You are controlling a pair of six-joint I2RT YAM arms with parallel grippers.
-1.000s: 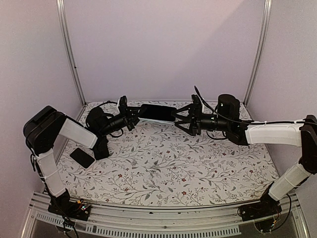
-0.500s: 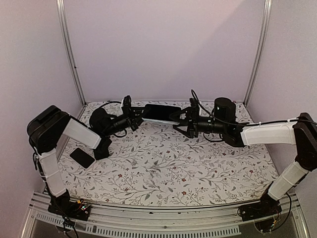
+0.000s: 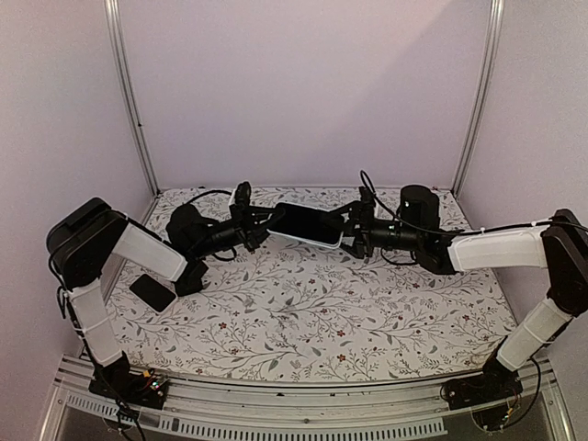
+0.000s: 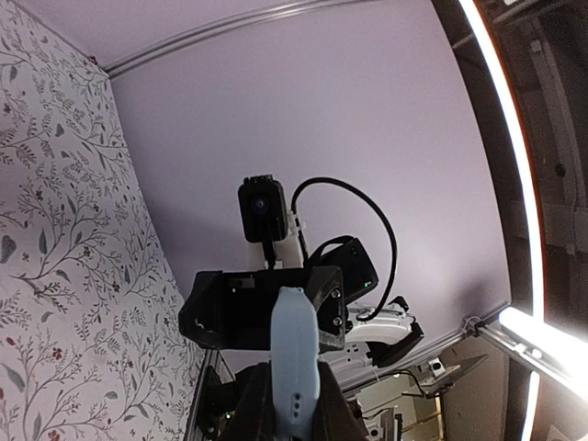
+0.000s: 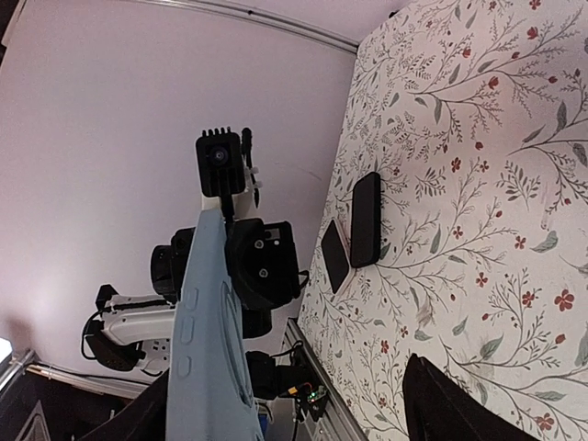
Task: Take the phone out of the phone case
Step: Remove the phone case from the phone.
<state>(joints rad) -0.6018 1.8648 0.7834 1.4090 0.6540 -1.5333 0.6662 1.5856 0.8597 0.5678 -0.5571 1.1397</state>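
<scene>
Aloft, left end effector clenches the phone case; right end effector straddles it, released.

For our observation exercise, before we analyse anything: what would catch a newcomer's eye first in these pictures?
The phone in its pale blue case, held in the air between the two arms. The left gripper is shut on one end, and the right gripper straddles the other, jaws open. Next, a dark flat slab lying on the flowered tablecloth by the left arm.
</scene>
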